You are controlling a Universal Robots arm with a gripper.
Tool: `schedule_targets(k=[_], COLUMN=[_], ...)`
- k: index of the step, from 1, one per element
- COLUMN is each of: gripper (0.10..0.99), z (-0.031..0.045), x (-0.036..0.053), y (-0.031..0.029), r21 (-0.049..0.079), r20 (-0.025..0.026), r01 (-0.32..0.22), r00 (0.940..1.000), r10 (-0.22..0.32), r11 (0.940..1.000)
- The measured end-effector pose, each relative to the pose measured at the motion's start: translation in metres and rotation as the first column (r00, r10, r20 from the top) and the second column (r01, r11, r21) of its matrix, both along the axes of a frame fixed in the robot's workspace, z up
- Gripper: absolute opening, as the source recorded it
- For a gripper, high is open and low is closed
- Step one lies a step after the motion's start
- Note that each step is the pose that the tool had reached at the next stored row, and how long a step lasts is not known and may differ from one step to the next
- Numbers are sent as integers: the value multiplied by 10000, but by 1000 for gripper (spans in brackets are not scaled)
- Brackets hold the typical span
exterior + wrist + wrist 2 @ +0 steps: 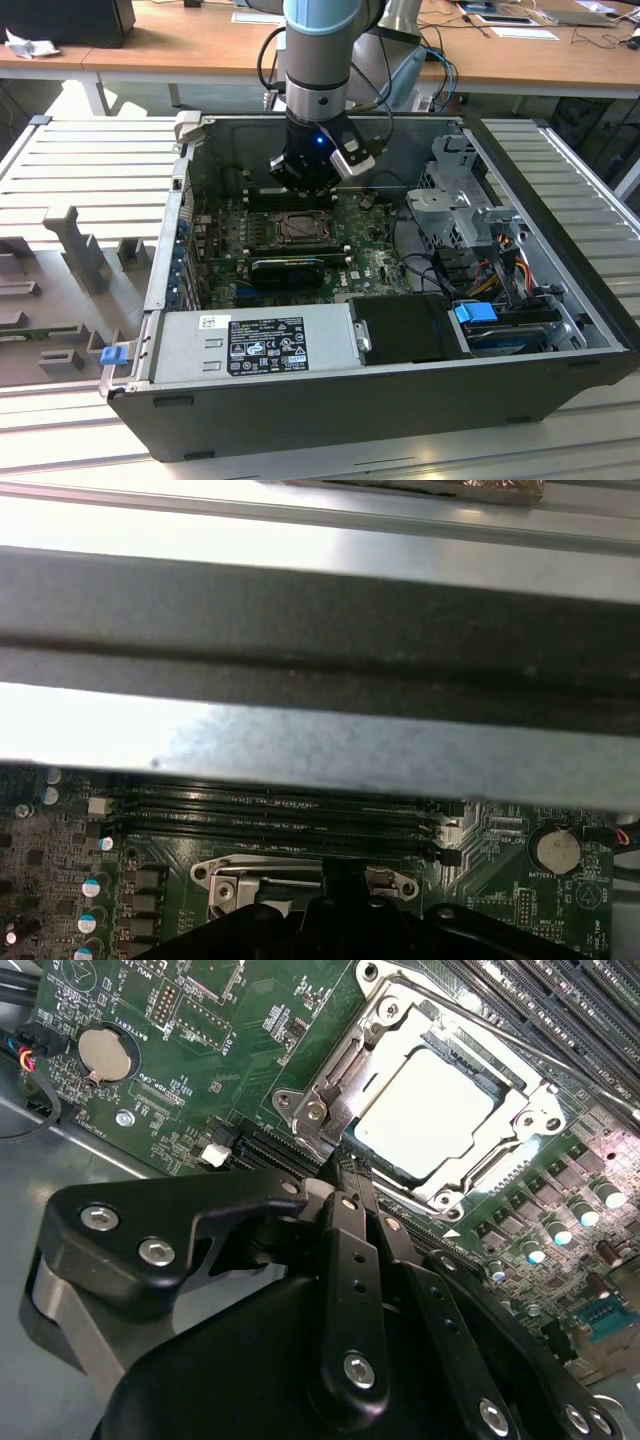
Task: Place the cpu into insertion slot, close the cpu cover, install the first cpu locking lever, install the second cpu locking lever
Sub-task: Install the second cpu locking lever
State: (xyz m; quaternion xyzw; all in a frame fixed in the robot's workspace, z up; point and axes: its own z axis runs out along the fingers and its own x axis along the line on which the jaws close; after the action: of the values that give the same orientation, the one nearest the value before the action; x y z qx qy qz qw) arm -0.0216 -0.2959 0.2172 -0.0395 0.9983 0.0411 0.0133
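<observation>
— Black gripper (345,1175) linkages are filling the lower half of the second wrist view, and the fingers are looking drawn together to a narrow point with nothing between them, the tips sitting right at the near edge of the socket.

— So how far is the job standing?

— Judging from that view, the cpu (425,1112) is already lying flat in the insertion slot (330,1060), upper centre of the frame, and the cpu cover (510,1085) is lying down over it, its window framing the chip. The placing and the cover closing are looking done.

— And the levers?

— Thin metal rods are running along the frame's edges, but I cannot tell whether either is latched. Those two steps are probably what is remaining.

— How is the chip itself looking?

— Pale, almost white under the glare, square, level, no visible tilt.

— And from outside?

— In the exterior view the gripper (303,188) is hanging inside the open computer case (330,400), just above the socket at frame centre.
</observation>
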Motion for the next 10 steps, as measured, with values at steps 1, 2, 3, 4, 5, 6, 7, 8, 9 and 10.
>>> schedule_targets(k=[1,2,3,4,5,6,7,8,9,10], gripper=[106,106,106,106,106,106,106,106,106,106], z=[0,0,0,0,5,15,35,52,67,72], x=[0,0,0,0,0,0,0,0,0,0], y=[-1,-3,-7,-9,-11,-10,-10,-10,-10,-10], r21=[-1,0,0,-1,-4,-1,-1,-1,-1,2], r20=[0,0,0,0,-2,0,0,0,0,1], r01=[0,0,-1,0,0,0,0,0,0,-1], r00=[10000,10000,10000,10000,10000,10000,10000,10000,10000,10000], r10=[0,0,1,0,0,0,0,0,0,1], r11=[10000,10000,10000,10000,10000,10000,10000,10000,10000,10000])
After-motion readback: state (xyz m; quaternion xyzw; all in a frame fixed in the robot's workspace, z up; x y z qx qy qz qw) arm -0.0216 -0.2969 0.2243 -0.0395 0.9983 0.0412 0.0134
